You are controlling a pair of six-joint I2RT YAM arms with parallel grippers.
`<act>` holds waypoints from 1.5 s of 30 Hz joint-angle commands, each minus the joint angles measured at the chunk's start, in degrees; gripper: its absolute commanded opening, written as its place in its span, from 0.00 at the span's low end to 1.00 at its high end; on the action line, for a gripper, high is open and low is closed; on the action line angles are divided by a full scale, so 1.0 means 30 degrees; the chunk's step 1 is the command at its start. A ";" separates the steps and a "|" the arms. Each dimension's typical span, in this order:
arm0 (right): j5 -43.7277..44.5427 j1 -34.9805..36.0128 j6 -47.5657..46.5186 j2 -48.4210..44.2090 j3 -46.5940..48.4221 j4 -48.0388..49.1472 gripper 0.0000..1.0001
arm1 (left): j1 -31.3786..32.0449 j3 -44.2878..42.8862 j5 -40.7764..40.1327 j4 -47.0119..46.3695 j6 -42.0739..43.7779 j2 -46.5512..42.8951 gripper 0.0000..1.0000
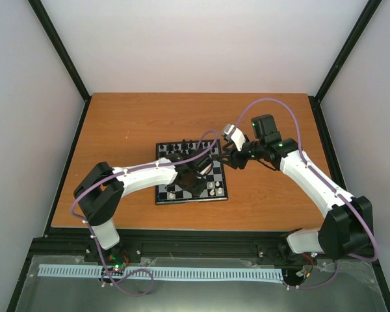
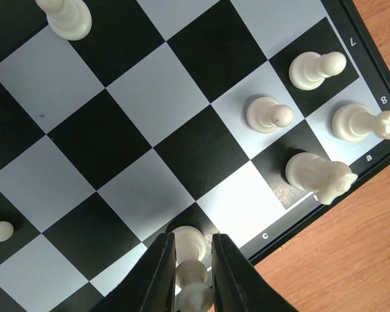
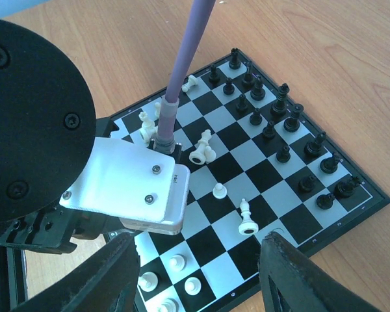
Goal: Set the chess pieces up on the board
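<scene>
The board [image 1: 162, 195] lies mid-table, and it fills the left wrist view [image 2: 136, 136]. My left gripper [image 2: 194, 270] is low over its near edge, shut on a cream-white piece [image 2: 190, 246] that stands on a black square by the rim letter c. White pawns [image 2: 268, 115], a knight [image 2: 318, 175] and a crowned piece [image 2: 364, 122] stand near that corner. My right gripper [image 3: 201, 286] hangs open and empty above the board's right side [image 1: 229, 158]. Black pieces [image 3: 279, 130] fill the far rows; a white bishop [image 3: 247, 221] and a white pawn [image 3: 218, 190] stand mid-board.
The left wrist's white camera housing [image 3: 130, 185] and purple cable [image 3: 182, 65] sit close under the right gripper. The orange-brown table [image 1: 130, 123] surrounds the board. White walls and black frame posts [image 1: 65, 58] bound the cell.
</scene>
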State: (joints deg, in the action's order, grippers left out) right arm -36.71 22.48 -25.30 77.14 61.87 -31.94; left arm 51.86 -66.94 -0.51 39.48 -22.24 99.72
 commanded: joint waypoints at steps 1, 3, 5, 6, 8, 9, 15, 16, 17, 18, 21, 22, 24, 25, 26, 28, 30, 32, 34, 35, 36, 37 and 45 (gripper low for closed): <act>-0.0274 -0.0198 -0.0237 0.0222 0.0061 -0.0102 0.51 | 0.0262 -0.0627 0.0085 0.0352 -0.0143 0.0076 0.19; -0.0274 -0.0176 -0.0228 0.0237 0.0046 -0.0131 0.51 | 0.0256 -0.0627 0.0126 0.0318 -0.0152 0.0128 0.19; -0.0288 -0.0169 -0.0239 0.0222 0.0081 -0.0119 0.51 | 0.0253 -0.0598 0.0112 0.0365 -0.0161 0.0232 0.20; -0.0275 -0.0169 -0.0231 0.0229 0.0068 -0.0121 0.51 | 0.0248 -0.0598 0.0109 0.0380 -0.0169 0.0266 0.20; -0.0274 -0.0169 -0.0231 0.0217 0.0062 -0.0127 0.51 | 0.0263 -0.0570 0.0141 0.0377 -0.0195 0.0225 0.20; -0.0274 -0.0184 -0.0238 0.0195 0.0062 -0.0114 0.51 | 0.0245 -0.0569 0.0182 0.0414 -0.0205 0.0217 0.21; -0.0274 -0.0170 -0.0239 0.0177 0.0059 -0.0137 0.51 | 0.0281 -0.0658 0.0405 0.0708 -0.0335 0.0087 0.20; -0.0274 -0.0169 -0.0224 0.0161 0.0061 -0.0141 0.51 | 0.0277 -0.0635 0.0406 0.0723 -0.0418 0.0002 0.20; -0.0274 -0.0169 -0.0237 0.0163 0.0069 -0.0153 0.51 | 0.0291 -0.0573 0.0362 0.0740 -0.0483 -0.0078 0.20; -0.0274 -0.0176 -0.0218 0.0159 0.0062 -0.0140 0.51 | 0.0293 -0.0507 0.0323 0.0698 -0.0521 -0.0179 0.21; -0.0274 -0.0188 -0.0239 0.0166 0.0041 -0.0139 0.51 | 0.0291 -0.0477 0.0302 0.0728 -0.0561 -0.0201 0.21; -0.0274 -0.0193 -0.0231 0.0178 0.0041 -0.0134 0.51 | 0.0285 -0.0495 0.0335 0.0726 -0.0560 -0.0154 0.21; -0.0274 -0.0180 -0.0223 0.0212 0.0057 -0.0150 0.51 | 0.0293 -0.0506 0.0288 0.0613 -0.0528 -0.0089 0.24; -0.0274 -0.0189 -0.0229 0.0213 0.0076 -0.0150 0.51 | 0.0289 -0.0531 0.0248 0.0573 -0.0534 -0.0080 0.26; -0.0274 -0.0186 -0.0227 0.0202 0.0085 -0.0143 0.51 | 0.0289 -0.0553 0.0170 0.0556 -0.0531 -0.0114 0.27; -0.0248 -0.0196 -0.0235 0.0131 0.0089 -0.0134 0.51 | 0.0291 -0.0717 -0.0185 0.0612 -0.0526 -0.0299 0.31; -0.0200 -0.0198 -0.0194 0.0039 0.0062 -0.0126 0.51 | 0.0290 -0.0946 -0.0638 0.0955 -0.0462 -0.0675 0.34; -0.0186 -0.0224 -0.0207 -0.0045 0.0043 -0.0082 0.51 | 0.0292 -0.1272 -0.1212 0.1514 -0.0393 -0.1178 0.37; -0.0200 -0.0271 -0.0159 -0.0052 0.0058 -0.0090 0.51 | 0.0282 -0.1580 -0.1696 0.2104 -0.0273 -0.1740 0.39; -0.0213 -0.0306 -0.0170 -0.0069 0.0061 -0.0077 0.51 | 0.0277 -0.1695 -0.2018 0.2388 -0.0191 -0.2031 0.40; -0.0237 -0.0325 -0.0175 -0.0079 0.0036 -0.0082 0.51 | 0.0291 -0.1808 -0.2424 0.2687 -0.0125 -0.2416 0.41; -0.0243 -0.0317 -0.0165 -0.0054 0.0058 -0.0076 0.51 | 0.0260 -0.1914 -0.2892 0.2952 -0.0040 -0.2793 0.43; -0.0325 -0.0345 -0.0331 -0.0204 0.0045 -0.0153 0.51 | -0.2062 -0.0913 -0.5490 0.2672 0.0557 -0.7103 0.59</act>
State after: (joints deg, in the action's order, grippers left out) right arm -36.82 22.04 -25.54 77.52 61.87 -32.34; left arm 49.87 -70.17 -12.10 47.57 -22.06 84.82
